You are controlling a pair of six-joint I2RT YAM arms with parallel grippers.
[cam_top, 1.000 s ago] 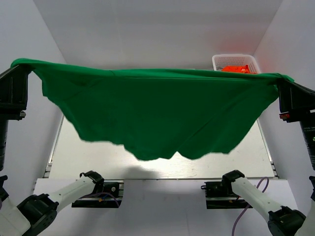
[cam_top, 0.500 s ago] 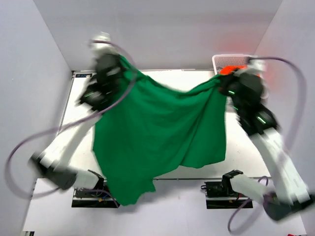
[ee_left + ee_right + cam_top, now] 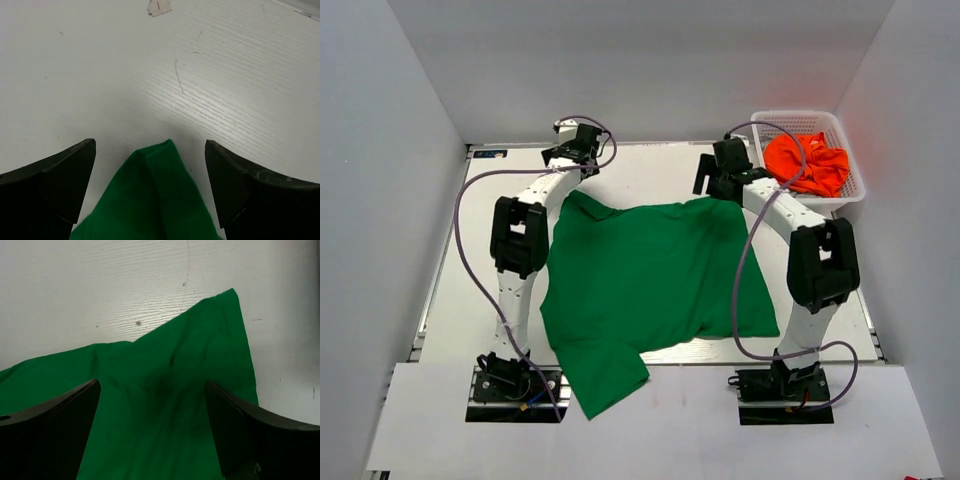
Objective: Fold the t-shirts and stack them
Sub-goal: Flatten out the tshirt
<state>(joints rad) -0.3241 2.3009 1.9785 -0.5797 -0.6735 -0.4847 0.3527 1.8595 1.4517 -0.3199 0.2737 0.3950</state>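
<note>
The deep green t-shirt (image 3: 650, 280) lies spread on the white table (image 3: 650, 170), its near-left part hanging past the front edge. My left gripper (image 3: 572, 158) stands open just beyond the shirt's far-left corner. In the left wrist view that corner (image 3: 155, 200) pokes up loose between the open left gripper (image 3: 150, 144). My right gripper (image 3: 713, 178) stands open over the far-right corner; in its wrist view the green t-shirt (image 3: 200, 330) lies flat under the open right gripper (image 3: 152, 384). The orange t-shirt (image 3: 808, 163) sits crumpled in the basket.
A white lattice basket (image 3: 800, 116) stands at the table's far right corner, just right of my right arm. Grey walls close in the table on the left, right and back. My right arm's cable loops over the shirt's right side.
The green t-shirt was held stretched up high between both shut grippers, then swung down. Now it lies on the table and both grippers have opened and let go of it.
</note>
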